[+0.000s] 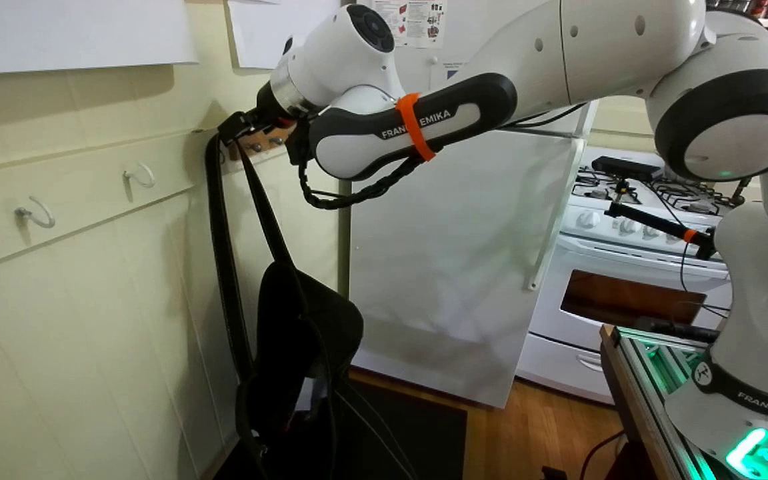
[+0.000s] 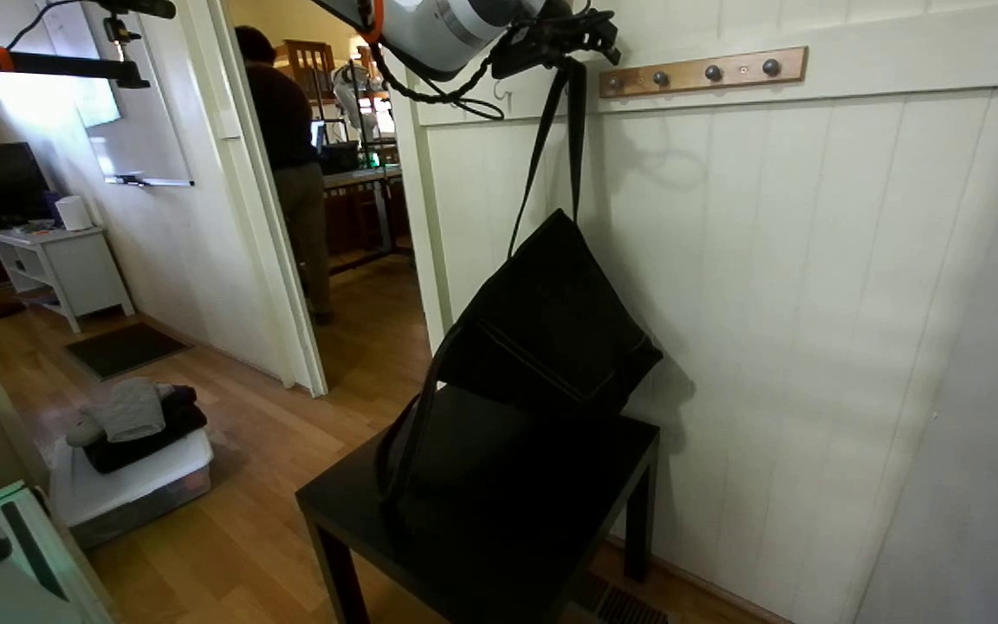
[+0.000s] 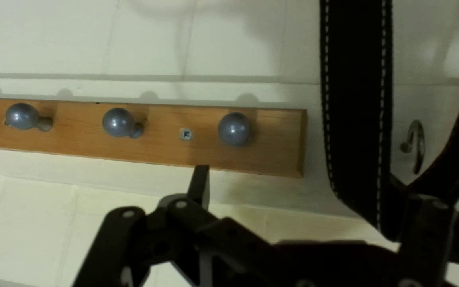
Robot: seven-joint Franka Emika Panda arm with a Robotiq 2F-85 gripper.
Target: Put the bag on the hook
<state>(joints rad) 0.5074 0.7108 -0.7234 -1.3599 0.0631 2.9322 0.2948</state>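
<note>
The black bag (image 1: 331, 307) (image 2: 551, 321) dangles below my gripper (image 1: 234, 128) by a long strap. In the wrist view that strap (image 3: 357, 99), white-stitched, loops around the right finger of my gripper (image 3: 317, 189). The jaws stand wide apart, with the left finger bare and nothing pinched between them. Just right of the strap, past the end of the wooden strip (image 3: 261, 159), is the pale curved hook (image 3: 414, 145). The strap passes beside it, apart in that view. In an exterior view the hook appears hidden behind strap and gripper.
Two similar hooks, a nearer (image 1: 139, 175) and a farther one (image 1: 41, 212), sit along the cream rail. Round knobs (image 3: 234, 129) project from the wooden strip. A low black table (image 2: 482, 520) stands under the bag; contact is unclear. A white refrigerator (image 1: 451, 267) is beside the wall.
</note>
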